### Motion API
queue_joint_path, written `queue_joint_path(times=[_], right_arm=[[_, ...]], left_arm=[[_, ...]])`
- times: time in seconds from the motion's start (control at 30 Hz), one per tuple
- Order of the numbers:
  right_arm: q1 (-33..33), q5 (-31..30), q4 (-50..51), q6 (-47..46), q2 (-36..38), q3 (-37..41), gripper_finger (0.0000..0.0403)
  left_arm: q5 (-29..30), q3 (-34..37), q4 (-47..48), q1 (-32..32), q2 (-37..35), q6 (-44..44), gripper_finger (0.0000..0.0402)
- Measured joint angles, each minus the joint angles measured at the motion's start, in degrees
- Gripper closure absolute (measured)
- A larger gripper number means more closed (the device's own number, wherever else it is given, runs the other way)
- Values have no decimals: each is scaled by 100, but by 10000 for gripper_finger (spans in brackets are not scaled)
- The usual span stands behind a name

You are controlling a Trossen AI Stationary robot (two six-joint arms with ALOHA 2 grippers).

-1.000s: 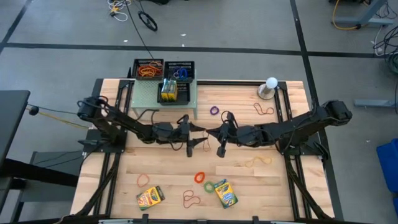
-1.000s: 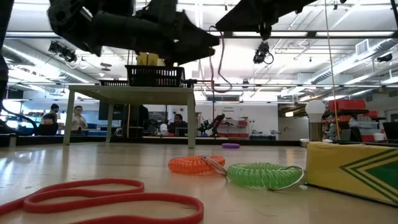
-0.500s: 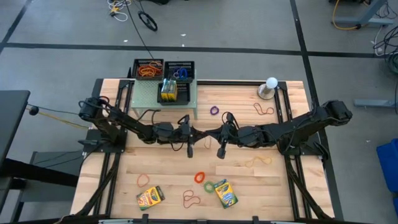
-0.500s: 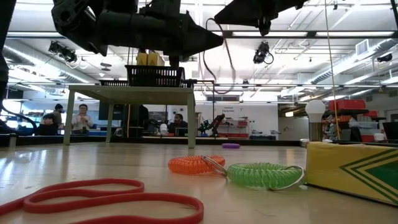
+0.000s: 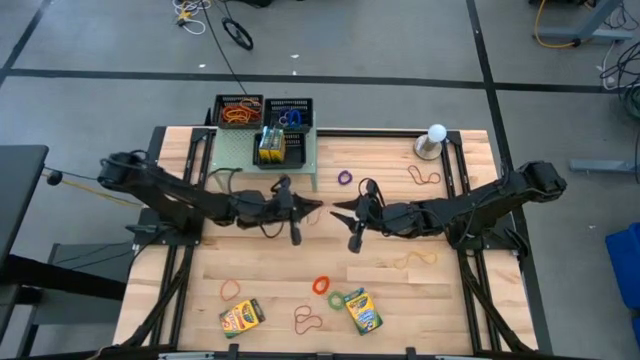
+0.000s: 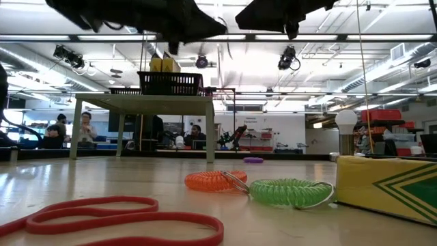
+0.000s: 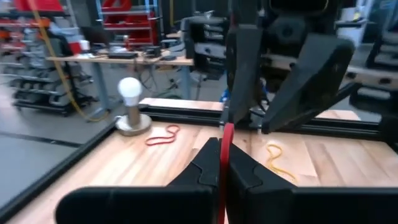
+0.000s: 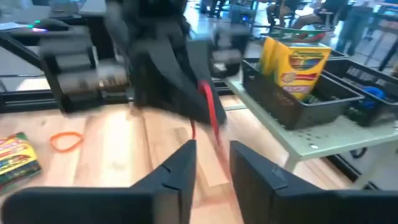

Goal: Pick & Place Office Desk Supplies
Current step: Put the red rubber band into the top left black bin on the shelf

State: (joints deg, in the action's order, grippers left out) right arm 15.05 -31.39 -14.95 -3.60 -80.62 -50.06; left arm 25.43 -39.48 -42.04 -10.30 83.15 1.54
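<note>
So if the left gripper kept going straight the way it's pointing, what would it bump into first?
Probably the right gripper, which faces the left gripper above mid-table. A red rubber band sits pinched in the left gripper's shut fingers. Depth is hard to judge.

Both arms reached toward the table's middle. The left gripper (image 5: 318, 206) and right gripper (image 5: 335, 209) faced each other, tips close together, in front of the green shelf (image 5: 268, 152). Two crayon boxes (image 5: 241, 316) lay near the table's front edge with loose rubber bands (image 5: 320, 285) around them.
</note>
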Motion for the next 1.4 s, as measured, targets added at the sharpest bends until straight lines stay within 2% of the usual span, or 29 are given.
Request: queue_joint_path(times=[0.13,0.27,0.37,0.53,0.67,0.77,0.83,0.93,1.2,1.33,1.4], right_arm=[[-2,-205,64,46,0,0,266],[0,-201,125,102,0,0,259],[0,-199,136,199,0,0,276],[0,-197,136,324,0,0,328],[0,-193,136,345,0,0,371],[0,-142,152,361,0,0,395],[0,-72,159,417,0,0,398],[0,38,165,448,0,-2,388],[0,63,176,448,0,-2,396],[0,85,186,449,0,-2,399],[0,83,207,448,0,-2,395]], left_arm=[[445,0,778,-82,-730,-10,397],[727,2,1409,-97,-1500,77,397],[863,-62,1760,-61,-2090,375,397],[1383,-499,2571,163,-3033,1190,397],[1687,-756,2840,786,-3594,1708,397],[1721,-757,2887,1538,-3877,1822,397],[1712,-756,3002,2098,-3957,1860,397],[1345,-753,3173,2980,-3964,1848,397],[-373,-750,3212,5272,-3505,1272,397],[-1178,-750,3304,5999,-3035,828,397],[-1342,-748,3351,6227,-2768,787,397]])
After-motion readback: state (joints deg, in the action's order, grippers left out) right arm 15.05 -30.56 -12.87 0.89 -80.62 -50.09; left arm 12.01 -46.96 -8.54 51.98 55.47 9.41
